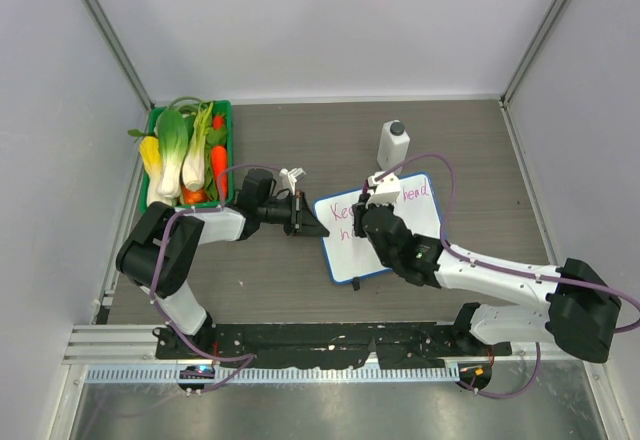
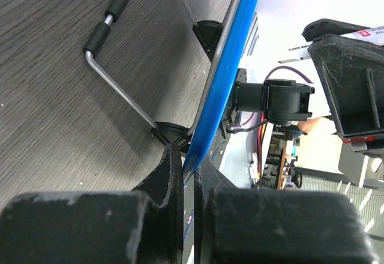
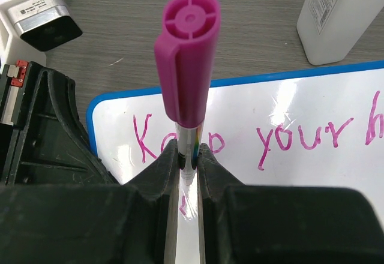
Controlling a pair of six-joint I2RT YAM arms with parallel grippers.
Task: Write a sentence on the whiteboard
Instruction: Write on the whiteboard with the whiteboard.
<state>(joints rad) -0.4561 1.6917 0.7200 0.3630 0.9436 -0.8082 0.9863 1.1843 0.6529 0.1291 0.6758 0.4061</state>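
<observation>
We're over the table (image 1: 250, 285) now, and both arms meet at the whiteboard (image 1: 350, 255). It sits right of the middle, turned at an angle to the table's edges, with a white bottle (image 1: 393, 144) just beyond its far side.

On the left, we see the arm folded back at its elbow. The forearm runs across to the right, and the left gripper (image 1: 318, 226) comes in at the board's left edge. The left wrist view gives it to us edge-on: the jaws are closed and pinch the board's blue border near a corner. A wire stand (image 2: 120, 90) rests on the wood behind.

Over to the other side, the right arm is folded at its elbow at the far right, forearm reaching back to the left, wrist bent down above the board. The right gripper (image 3: 188, 156) is clamped tight on a marker (image 3: 187, 54), pink cap towards the camera, barrel pointing down at the white surface. We can't see the tip.

The sentence (image 3: 303, 138) runs in pink along the board's top. We can read "Keep your", with the marker standing across the first word. A green crate (image 1: 190, 108) of vegetables sits far left, well apart.
</observation>
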